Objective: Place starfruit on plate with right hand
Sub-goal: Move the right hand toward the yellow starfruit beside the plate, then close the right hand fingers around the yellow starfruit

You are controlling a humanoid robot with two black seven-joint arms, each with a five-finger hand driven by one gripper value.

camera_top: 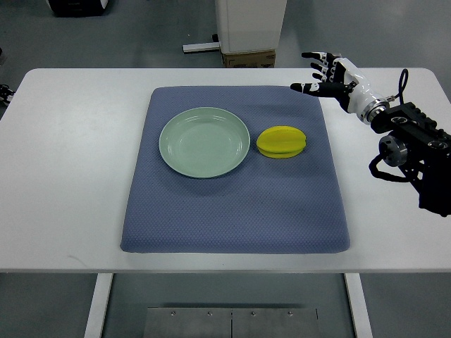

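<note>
Right robot hand (325, 72) is hovering spread and empty, at one o'clock of starfruit (282, 141), which is lying beside plate (204, 142), apparently awaiting pickup.

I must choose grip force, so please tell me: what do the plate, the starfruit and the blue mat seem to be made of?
The plate looks like smooth glazed ceramic or hard plastic, pale green with a soft sheen. The starfruit looks waxy and glossy, bright yellow with ridges; real fruit or plastic replica, I cannot tell. The blue mat seems soft woven fabric or foam, matte, with fine dotted texture and rounded edges.
</note>
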